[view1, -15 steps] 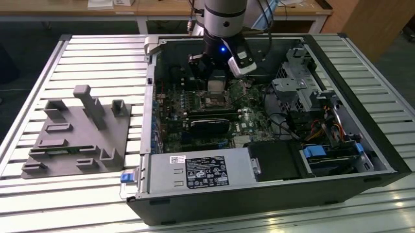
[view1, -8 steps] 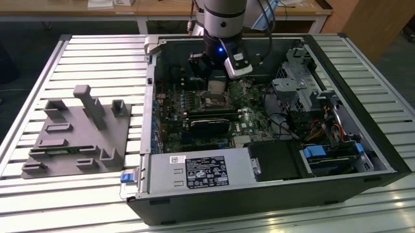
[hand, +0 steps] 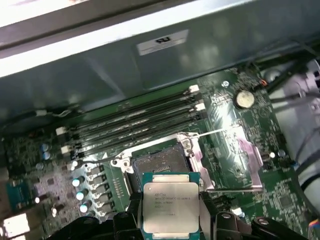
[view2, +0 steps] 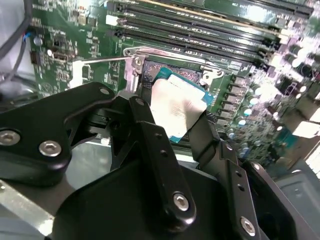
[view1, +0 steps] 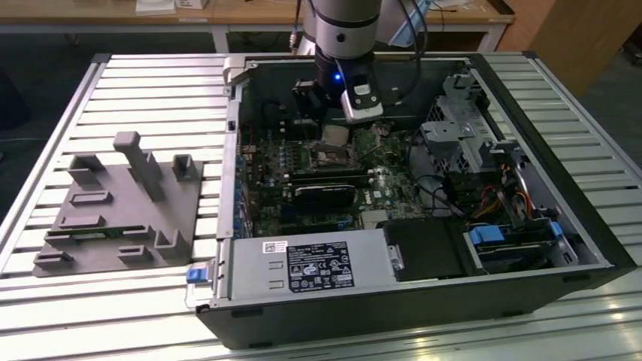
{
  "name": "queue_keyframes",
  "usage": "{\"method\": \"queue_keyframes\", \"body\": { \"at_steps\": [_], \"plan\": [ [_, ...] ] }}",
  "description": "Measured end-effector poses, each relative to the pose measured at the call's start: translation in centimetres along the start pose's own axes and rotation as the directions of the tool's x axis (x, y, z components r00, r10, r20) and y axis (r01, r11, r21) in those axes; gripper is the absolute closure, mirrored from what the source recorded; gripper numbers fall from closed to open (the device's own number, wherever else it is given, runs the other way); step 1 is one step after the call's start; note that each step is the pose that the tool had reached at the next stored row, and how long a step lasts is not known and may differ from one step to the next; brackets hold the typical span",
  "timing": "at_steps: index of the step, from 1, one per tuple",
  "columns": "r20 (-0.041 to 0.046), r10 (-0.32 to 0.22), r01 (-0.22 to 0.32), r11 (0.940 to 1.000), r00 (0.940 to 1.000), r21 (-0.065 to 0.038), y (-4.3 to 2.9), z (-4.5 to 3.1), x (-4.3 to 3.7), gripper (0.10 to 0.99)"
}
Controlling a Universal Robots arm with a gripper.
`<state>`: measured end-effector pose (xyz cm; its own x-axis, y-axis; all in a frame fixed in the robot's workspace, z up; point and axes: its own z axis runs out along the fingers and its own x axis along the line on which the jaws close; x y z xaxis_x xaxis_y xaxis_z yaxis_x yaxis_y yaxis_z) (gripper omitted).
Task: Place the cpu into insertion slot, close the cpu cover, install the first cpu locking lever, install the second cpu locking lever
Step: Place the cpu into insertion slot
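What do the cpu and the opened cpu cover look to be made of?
The cpu: likely a metal top, dull matte silver-grey with printed markings, on a teal board-like edge seen in the second wrist view. The cpu cover: probably thin sheet metal, shiny, since it throws bright, purplish reflections.

The arm (view1: pixel 341 22) is a silver-grey tube that ends in a black wrist with a small blue light (view1: pixel 338 77) and a pale grey camera block (view1: pixel 362 101). Black cables (view1: pixel 423 30) hang beside it. The gripper (view2: pixel 175 107) is matte black, and its jointed link fingers (view2: pixel 155 150) are pinned with bright silver screws (view2: pixel 181 201).
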<state>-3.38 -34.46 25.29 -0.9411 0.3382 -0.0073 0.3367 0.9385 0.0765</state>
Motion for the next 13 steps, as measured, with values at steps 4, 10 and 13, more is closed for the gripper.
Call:
{"method": "queue_keyframes", "body": {
  "at_steps": [4, 10, 13],
  "plan": [
    [0.0051, 0.065, -0.065, 0.9979, 0.9979, 0.001, 0.00, 0.02, 0.00, 0.545],
    [0.0133, 0.171, -0.171, 0.9853, 0.9852, 0.000, -0.01, 0.08, 0.00, 0.545],
    [0.0173, 0.223, -0.223, 0.9747, 0.9746, 0.000, -0.01, 0.11, 0.00, 0.545]
  ]
}}
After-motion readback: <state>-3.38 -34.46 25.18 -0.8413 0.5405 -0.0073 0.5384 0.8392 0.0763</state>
